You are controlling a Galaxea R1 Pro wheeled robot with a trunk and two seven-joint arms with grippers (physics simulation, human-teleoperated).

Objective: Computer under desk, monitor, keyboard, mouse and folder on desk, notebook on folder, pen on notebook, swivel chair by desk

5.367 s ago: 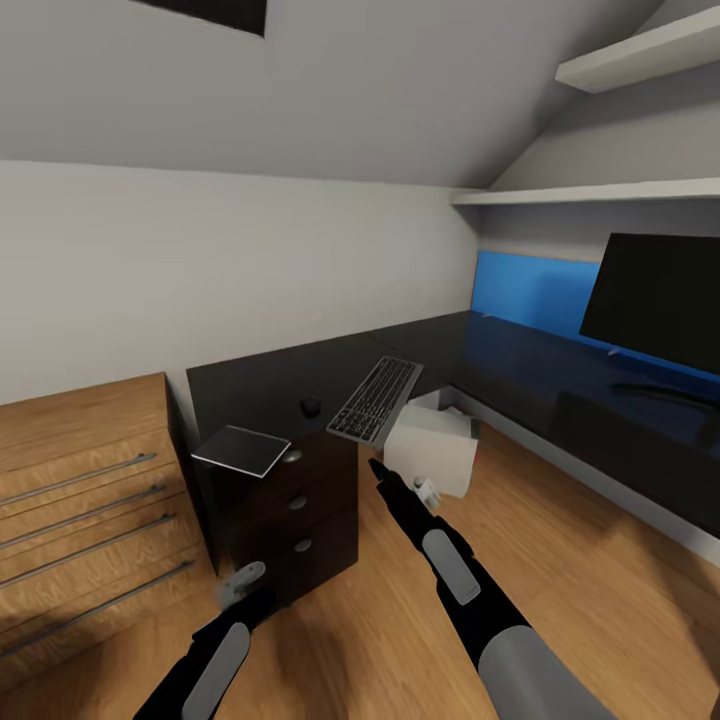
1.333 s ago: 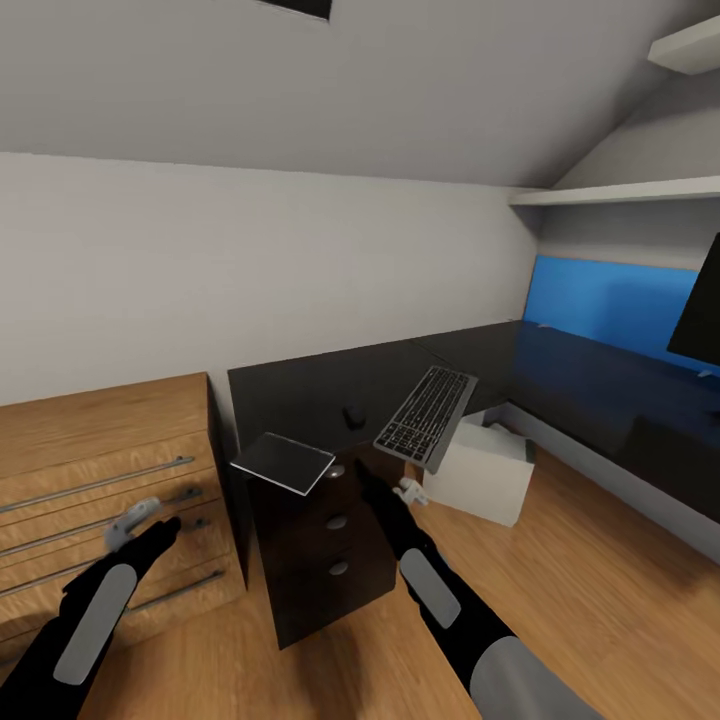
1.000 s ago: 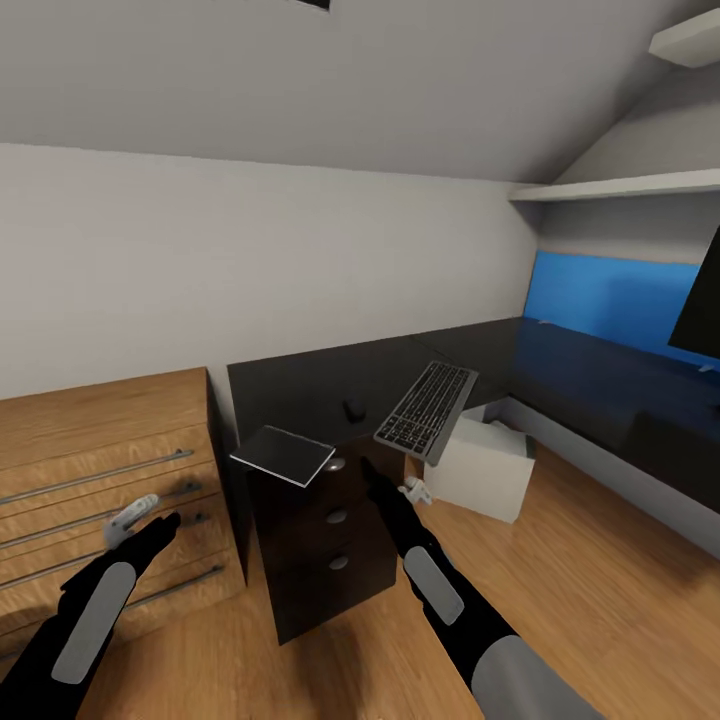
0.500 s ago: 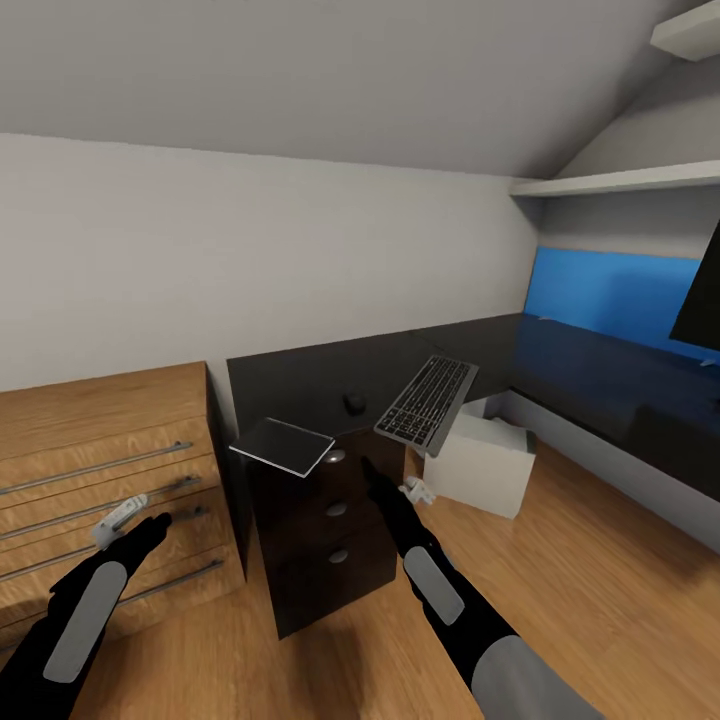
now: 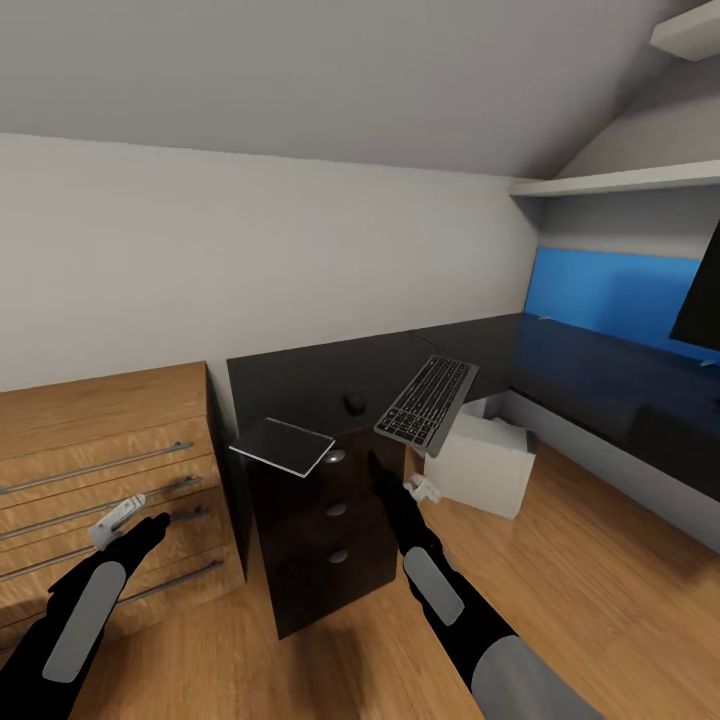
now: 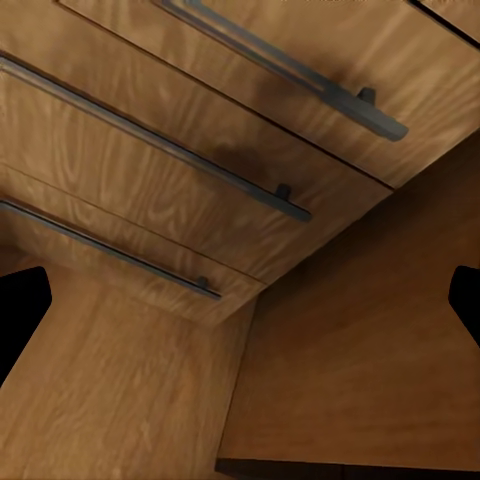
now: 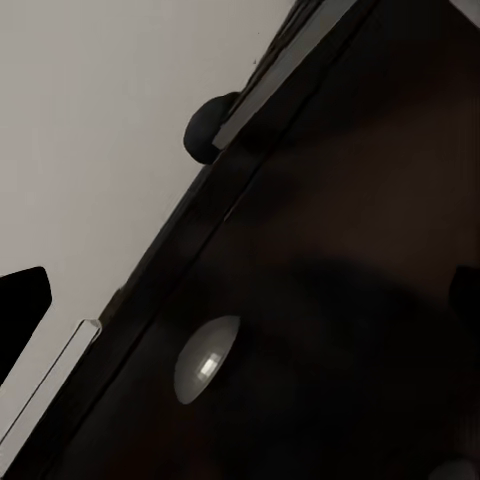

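Observation:
The black L-shaped desk [image 5: 300,375] carries the grey keyboard [image 5: 427,403], which hangs over the front edge. A small black mouse [image 5: 353,402] lies just left of it. A flat grey rectangular item [image 5: 282,445] overhangs the desk corner; I cannot tell whether it is the folder or the notebook. The monitor [image 5: 702,305] shows at the far right, and the white computer [image 5: 480,462] stands on the floor under the desk. My right gripper [image 5: 418,490] is open, low in front of the dark drawer unit [image 5: 325,540]. My left gripper [image 5: 116,515] is open before the wooden dresser [image 5: 100,470].
The right wrist view looks up at a drawer knob [image 7: 205,358] and the desk's underside edge. Long metal handles [image 6: 280,190] of the dresser cross the left wrist view. Wooden floor [image 5: 600,590] stretches to the right. A sloped ceiling and shelves [image 5: 630,180] hang above.
Since the oldest frame the camera has turned left and my left arm has risen in front of the dresser. Over the last half second my right arm has moved slightly to the right.

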